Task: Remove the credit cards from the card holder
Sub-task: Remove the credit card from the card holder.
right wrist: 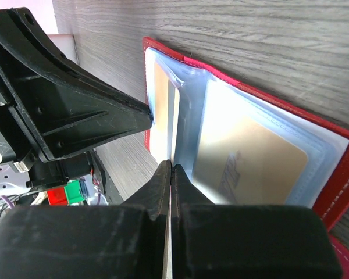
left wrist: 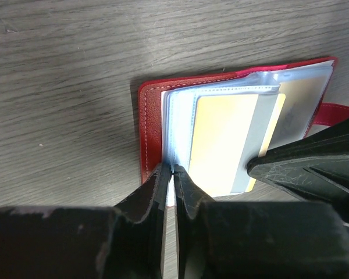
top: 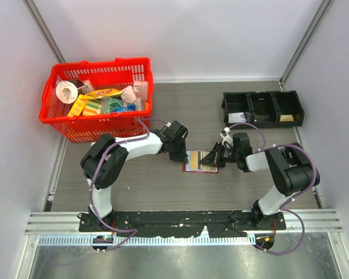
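The left jaws stand narrow, slightly parted at the left edge of a pale sleeve of the holder (left wrist: 153, 116); a thin strip of the sleeve shows between them. Just right of them a gold card (left wrist: 221, 139) sits in its pocket. The right jaws are pressed together, tips at the edge of a middle sleeve; whether they pinch it I cannot tell. A tan card (right wrist: 250, 165) lies pocketed just right of them. The holder lies open on the desk (left wrist: 64, 81) between both jaws. Well beyond the left jaws stands a red basket (top: 104, 125), and beyond the right jaws stand black bins (top: 262, 110).
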